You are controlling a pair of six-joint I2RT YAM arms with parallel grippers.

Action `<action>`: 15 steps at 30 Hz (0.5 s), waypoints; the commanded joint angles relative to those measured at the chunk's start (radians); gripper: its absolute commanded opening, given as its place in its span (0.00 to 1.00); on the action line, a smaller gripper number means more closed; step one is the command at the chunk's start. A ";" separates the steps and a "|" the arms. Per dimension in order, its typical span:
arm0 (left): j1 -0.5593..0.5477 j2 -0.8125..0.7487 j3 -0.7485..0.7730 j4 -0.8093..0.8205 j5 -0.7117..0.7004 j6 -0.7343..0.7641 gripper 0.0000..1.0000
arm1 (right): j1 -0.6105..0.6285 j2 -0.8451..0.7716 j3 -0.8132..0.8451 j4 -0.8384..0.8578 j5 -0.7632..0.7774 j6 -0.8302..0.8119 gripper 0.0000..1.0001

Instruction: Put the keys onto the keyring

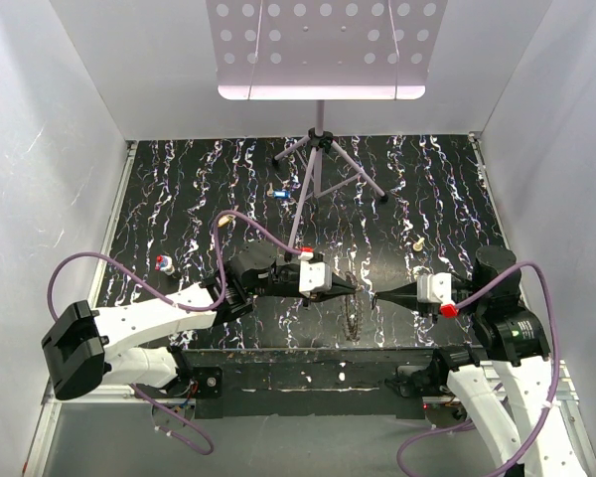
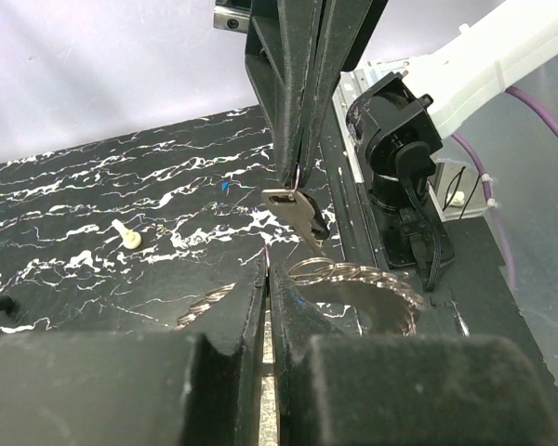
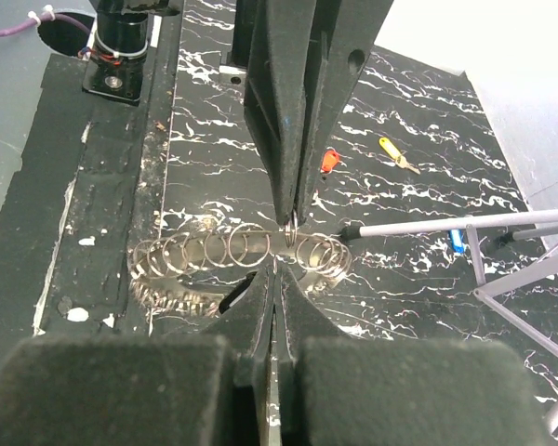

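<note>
By the table (image 1: 179, 199) edge, right fingers (image 2: 288, 102) pinch a silver key (image 2: 296, 206), left fingers (image 3: 277, 111) the keyring (image 3: 172, 279), tips close

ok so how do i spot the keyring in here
At the near edge of the black white-veined tabletop, the left hand and right hand point at each other. Right by their tips lies the silvery metal keyring: a wide loop fringed with small rings, far bigger than any loose key.
</note>
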 commanded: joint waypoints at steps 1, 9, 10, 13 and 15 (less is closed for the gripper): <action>-0.013 -0.009 0.046 0.052 -0.021 -0.001 0.00 | 0.033 0.013 0.001 0.069 0.061 0.053 0.01; -0.017 -0.009 0.043 0.064 -0.026 -0.007 0.00 | 0.090 0.020 -0.004 0.075 0.136 0.051 0.01; -0.019 -0.009 0.040 0.067 -0.026 -0.008 0.00 | 0.095 0.023 -0.004 0.075 0.144 0.050 0.01; -0.017 -0.007 0.041 0.073 -0.022 -0.012 0.00 | 0.110 0.031 -0.004 0.077 0.164 0.050 0.01; -0.019 -0.007 0.041 0.076 -0.016 -0.016 0.00 | 0.116 0.033 -0.002 0.080 0.173 0.050 0.01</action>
